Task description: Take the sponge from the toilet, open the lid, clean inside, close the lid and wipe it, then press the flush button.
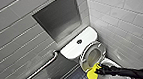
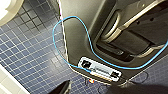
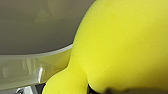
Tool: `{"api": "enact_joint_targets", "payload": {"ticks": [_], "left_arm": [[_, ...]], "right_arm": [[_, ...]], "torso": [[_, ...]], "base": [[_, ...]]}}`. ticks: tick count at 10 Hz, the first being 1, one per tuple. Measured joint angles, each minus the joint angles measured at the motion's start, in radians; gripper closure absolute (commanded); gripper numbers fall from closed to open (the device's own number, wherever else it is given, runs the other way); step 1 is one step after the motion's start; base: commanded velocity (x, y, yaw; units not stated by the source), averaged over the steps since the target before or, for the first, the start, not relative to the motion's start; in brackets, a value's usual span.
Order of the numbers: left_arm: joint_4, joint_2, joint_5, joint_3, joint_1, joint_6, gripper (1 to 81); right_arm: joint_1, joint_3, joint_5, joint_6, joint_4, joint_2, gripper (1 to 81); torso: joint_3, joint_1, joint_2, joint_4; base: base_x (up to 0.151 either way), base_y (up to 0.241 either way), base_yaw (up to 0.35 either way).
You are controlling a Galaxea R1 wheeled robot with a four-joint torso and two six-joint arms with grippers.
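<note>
Right pincer: the right gripper, at the tip of the dark arm coming in from the lower right of the head view, is clamped on the sponge.
Sponge: bright yellow, held low in front of the toilet, just at the lower edge of the raised lid; in the right wrist view it bulges large and pinched, with a glossy white curved rim close beside it.
Lid: up, leaning back toward the cistern, its oval underside facing the head camera.
Bowl: white ceramic shows under and beside the right arm; whether the sponge touches it I cannot tell.
Flush button: the flush button, small, round and dark, sits in the middle of the white cistern top, well apart from the sponge.
Walls: pale grey tiles in a corner, with a grey recessed niche above the cistern.
Grab bar: a metal grab bar runs along the wall to the left of the toilet.
Floor: a dark blue mosaic floor in the left wrist view, with a thin blue cable looping over the robot's grey body.
</note>
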Motion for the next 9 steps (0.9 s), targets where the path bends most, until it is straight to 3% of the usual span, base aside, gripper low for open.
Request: {"api": "enact_joint_targets", "payload": {"ticks": [3, 9], "left_arm": [[0.000, 0.000, -0.003, 0.000, -0.003, 0.000, 1.0], [-0.014, -0.002, -0.007, 0.003, -0.004, 0.000, 1.0]], "right_arm": [[-0.014, -0.025, 0.071, 0.003, -0.001, 0.028, 81.1], [-0.077, -0.091, 0.158, 0.010, -0.001, 0.038, 81.1]], "torso": [[-0.062, 0.000, 0.000, 0.000], [-0.076, 0.000, 0.000, 0.000]], "base": [[0.000, 0.000, 0.000], [0.000, 0.000, 0.000]]}}
